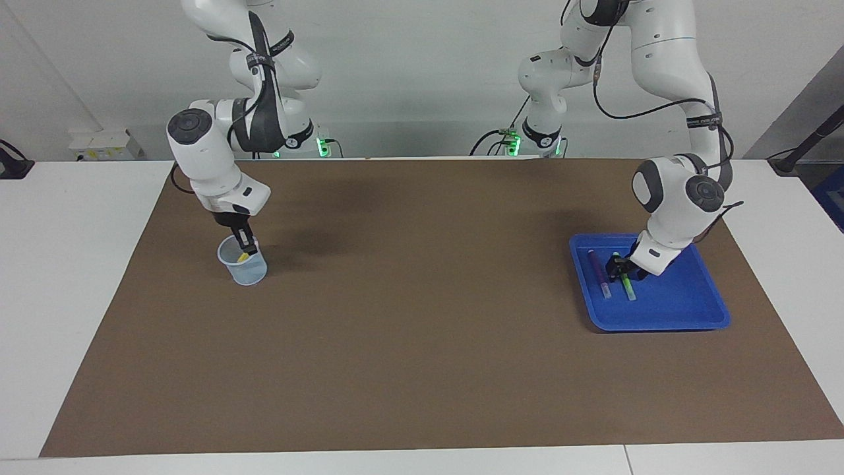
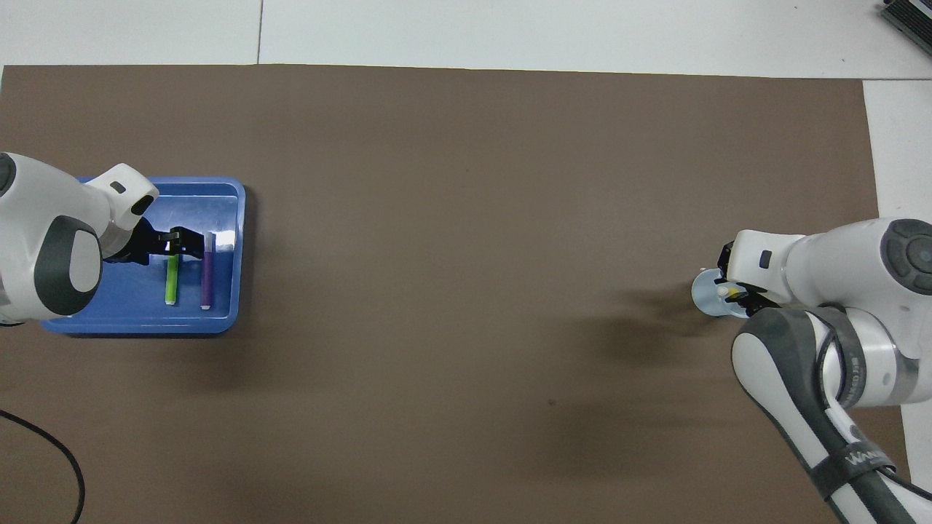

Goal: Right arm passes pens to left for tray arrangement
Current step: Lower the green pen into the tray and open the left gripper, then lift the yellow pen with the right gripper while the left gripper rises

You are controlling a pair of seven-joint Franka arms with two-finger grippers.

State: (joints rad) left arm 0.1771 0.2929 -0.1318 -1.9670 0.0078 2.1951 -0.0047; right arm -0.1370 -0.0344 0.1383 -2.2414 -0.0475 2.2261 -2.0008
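The blue tray (image 1: 679, 297) (image 2: 218, 196) lies at the left arm's end of the table. In it the purple pen (image 1: 599, 272) (image 2: 207, 280) and the green pen (image 1: 626, 284) (image 2: 172, 282) lie flat side by side. My left gripper (image 1: 617, 266) (image 2: 186, 243) hangs open just over the green pen's end farther from the robots, holding nothing. At the right arm's end, my right gripper (image 1: 245, 249) (image 2: 726, 291) reaches down into a pale translucent cup (image 1: 247, 270) (image 2: 703, 295), part open at the yellow pen (image 1: 243, 256) (image 2: 732, 292) that stands in it.
A brown mat (image 1: 422, 316) covers the table's middle between cup and tray. White tabletop (image 1: 72, 264) borders it. A black cable (image 2: 44, 444) hangs from the left arm, above the mat.
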